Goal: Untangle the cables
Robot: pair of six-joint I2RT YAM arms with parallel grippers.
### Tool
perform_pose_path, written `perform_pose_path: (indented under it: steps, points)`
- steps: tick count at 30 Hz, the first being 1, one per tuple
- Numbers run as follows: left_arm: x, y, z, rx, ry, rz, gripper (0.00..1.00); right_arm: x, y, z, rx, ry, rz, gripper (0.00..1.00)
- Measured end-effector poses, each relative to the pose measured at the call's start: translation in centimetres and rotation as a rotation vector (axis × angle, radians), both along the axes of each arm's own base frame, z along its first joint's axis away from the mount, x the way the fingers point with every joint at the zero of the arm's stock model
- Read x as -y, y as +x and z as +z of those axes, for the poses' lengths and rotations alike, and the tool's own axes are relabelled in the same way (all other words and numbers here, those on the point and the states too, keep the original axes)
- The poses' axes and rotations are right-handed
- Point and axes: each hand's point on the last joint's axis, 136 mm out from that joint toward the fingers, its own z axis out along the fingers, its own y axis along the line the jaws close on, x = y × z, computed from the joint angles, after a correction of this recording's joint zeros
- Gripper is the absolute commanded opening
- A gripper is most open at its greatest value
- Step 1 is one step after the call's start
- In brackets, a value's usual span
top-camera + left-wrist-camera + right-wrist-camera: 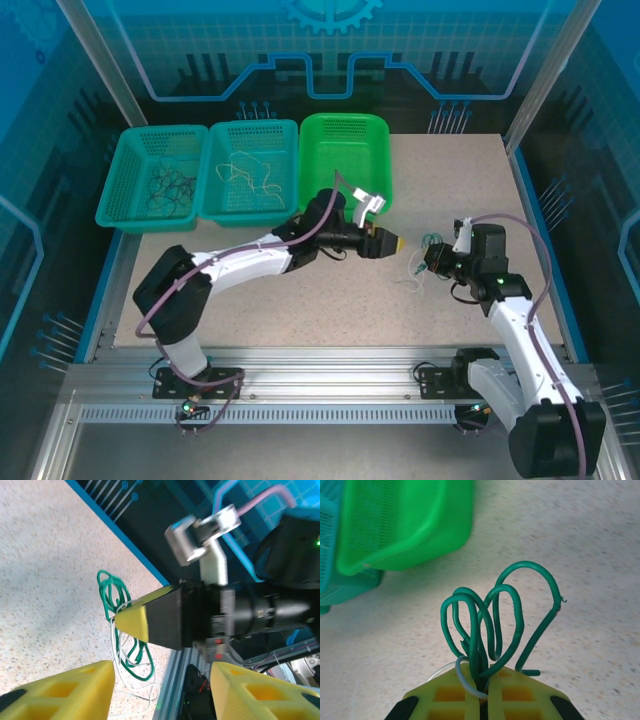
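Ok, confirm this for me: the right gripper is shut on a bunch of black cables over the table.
Wrong on colour: the right gripper is shut on a bunch of green cables over the table, not black ones. The right wrist view shows it.

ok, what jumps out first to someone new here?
The right pincer, at the table's right side, is shut on a bunch of green cable loops that stick up from it. The left pincer stands open mid-table, pointing toward that bunch. A bright green basket sits at the far edge.
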Motion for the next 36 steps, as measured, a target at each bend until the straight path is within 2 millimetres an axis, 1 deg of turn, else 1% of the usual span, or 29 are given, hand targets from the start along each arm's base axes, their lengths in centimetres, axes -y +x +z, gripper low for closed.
perform_pose_path:
  steps: [2,5,6,7,9,11,12,14,15,16,18,20,23,24,30,32,35,36]
  points:
    - [0.9,-0.3,-1.3,-0.029,0.017,-0.011,0.60,-0.5,-0.1,1.1,0.043,0.016,0.023,0.04]
    - [1.6,-0.5,-3.2,-0.066,0.045,-0.019,0.64,-1.0,-0.2,2.1,0.081,0.031,0.045,0.05]
    - [1.7,-0.5,-3.9,-0.080,0.056,-0.018,0.63,-1.1,-0.3,2.3,0.089,0.036,0.052,0.05]
    - [1.8,-0.4,-4.3,-0.091,0.062,-0.017,0.60,-1.3,-0.3,2.4,0.094,0.040,0.057,0.05]
    - [2.0,-0.2,-4.9,-0.115,0.071,-0.013,0.44,-1.6,-0.5,2.9,0.110,0.053,0.074,0.05]
    - [2.1,0.0,-5.3,-0.121,0.076,-0.007,0.24,-2.0,-0.5,3.4,0.127,0.064,0.089,0.05]
    - [2.1,0.0,-5.4,-0.122,0.078,-0.008,0.17,-2.2,-0.5,3.6,0.135,0.072,0.098,0.06]
    - [2.1,0.1,-5.4,-0.121,0.077,-0.006,0.09,-2.6,-0.5,3.9,0.148,0.081,0.113,0.06]
    - [2.2,0.1,-5.3,-0.120,0.072,-0.005,0.02,-2.8,-0.5,4.0,0.152,0.083,0.120,0.07]
    - [2.2,0.1,-5.2,-0.115,0.069,-0.006,0.00,-2.9,-0.5,4.1,0.157,0.084,0.124,0.08]
    - [2.2,0.2,-5.1,-0.105,0.064,-0.006,0.00,-3.0,-0.4,4.3,0.166,0.087,0.127,0.12]
    - [2.2,0.2,-5.0,-0.101,0.062,-0.006,0.00,-3.0,-0.4,4.4,0.165,0.093,0.126,0.23]
    - [2.3,0.3,-4.7,-0.086,0.053,-0.006,0.00,-3.1,-0.5,4.4,0.161,0.100,0.121,0.45]
    - [2.3,0.3,-4.6,-0.080,0.049,-0.007,0.00,-3.1,-0.5,4.5,0.157,0.109,0.115,0.48]
    - [2.3,-0.1,-3.5,-0.037,0.023,-0.033,0.00,-2.6,-0.2,4.4,0.153,0.103,0.080,0.49]
    - [2.2,-0.3,-3.3,-0.027,0.019,-0.042,0.00,-2.2,0.0,4.1,0.141,0.096,0.052,0.45]
    - [2.0,-0.9,-3.4,-0.020,0.019,-0.065,0.00,-1.7,0.4,3.6,0.119,0.099,0.017,0.37]
    - [2.0,-1.0,-3.4,-0.020,0.019,-0.072,0.00,-1.5,0.5,3.5,0.115,0.102,0.008,0.36]
